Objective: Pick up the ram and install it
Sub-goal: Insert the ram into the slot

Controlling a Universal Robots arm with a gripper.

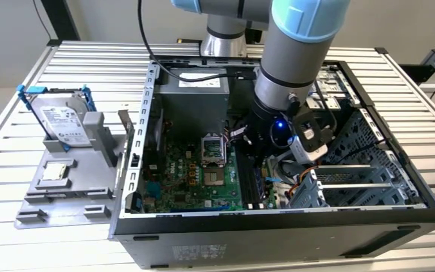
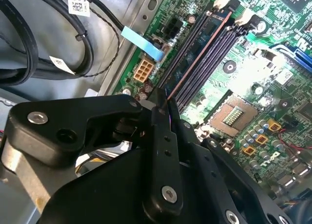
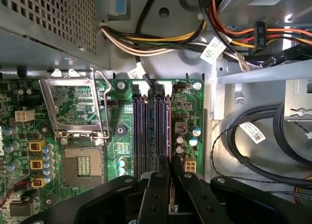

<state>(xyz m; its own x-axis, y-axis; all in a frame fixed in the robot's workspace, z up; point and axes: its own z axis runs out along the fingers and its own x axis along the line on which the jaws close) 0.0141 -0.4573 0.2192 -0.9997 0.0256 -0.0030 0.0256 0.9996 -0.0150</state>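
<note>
Install step, by my read; black two-finger gripper point(image 2: 163, 104) pinching thin dark ram stick point(image 2: 197, 58) edge-on over long black motherboard sockets point(image 3: 151, 129); next calls for exact slot alignment.

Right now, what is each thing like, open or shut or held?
gripper, shut on the ram.
ram, gripped, edge lined along the slots.
CPU socket, open, empty.
case, on its side, open.
hard drive, upright in grey holder.
</note>
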